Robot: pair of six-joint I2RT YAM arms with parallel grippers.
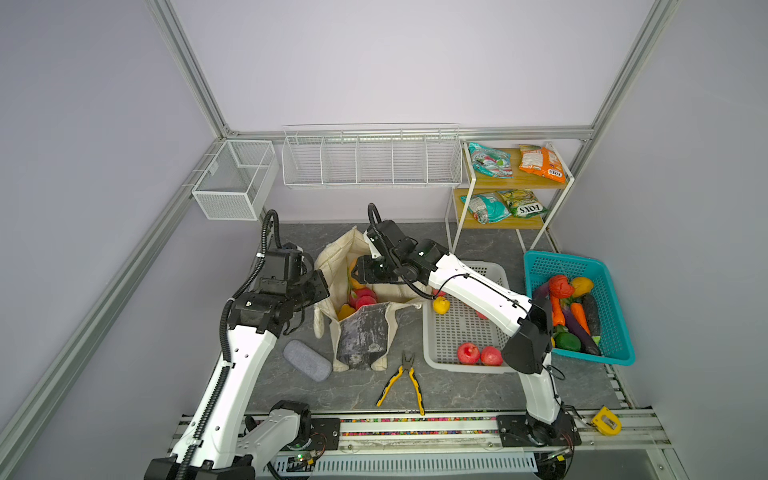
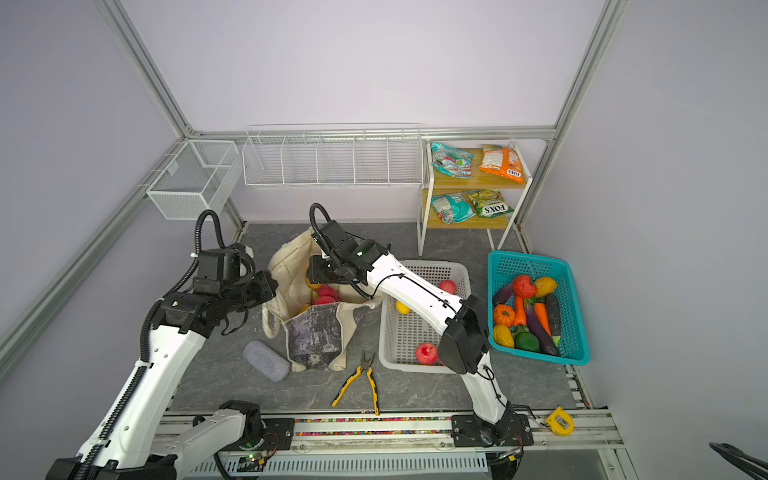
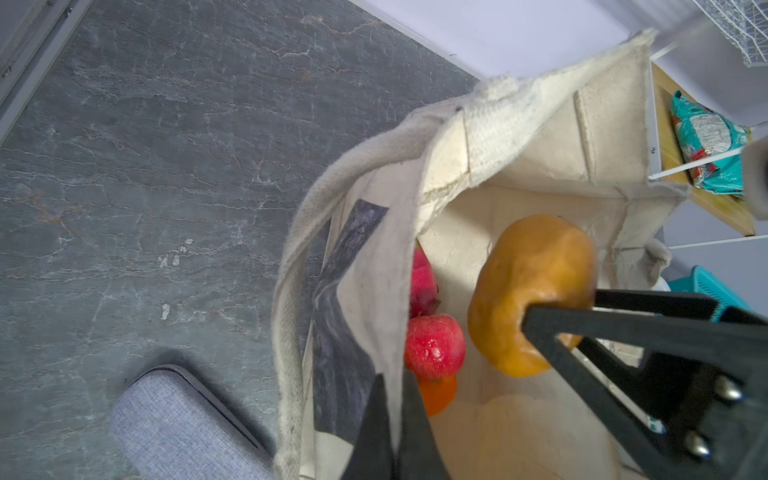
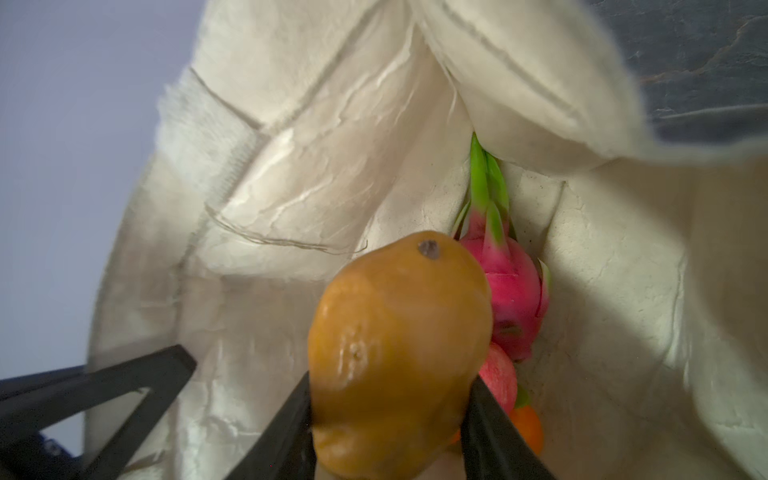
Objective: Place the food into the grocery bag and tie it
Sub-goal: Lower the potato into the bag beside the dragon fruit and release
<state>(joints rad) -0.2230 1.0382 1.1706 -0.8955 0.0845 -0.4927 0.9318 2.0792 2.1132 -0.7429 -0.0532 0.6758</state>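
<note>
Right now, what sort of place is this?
Likely a robot test cell staged as a grocery corner: bare aluminium frame posts, a two-tier wooden shelf of crinkly snack packets, a teal plastic basket of vegetables.

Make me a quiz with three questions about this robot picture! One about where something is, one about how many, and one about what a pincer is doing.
1. Where is the yellow pear?
A) in the teal basket
B) at the mouth of the bag, in the right pincer
C) beside the pliers

2. How many snack packets lie on the shelf?
A) two
B) six
C) four

3. What is the left pincer doing?
A) pinching the bag's edge
B) hanging open
C) holding an apple

Answers:
1 B, both wrist views show it gripped with the bag's cloth around it.
2 C, two lie on each level.
3 A, the cloth is clamped in it.
</note>
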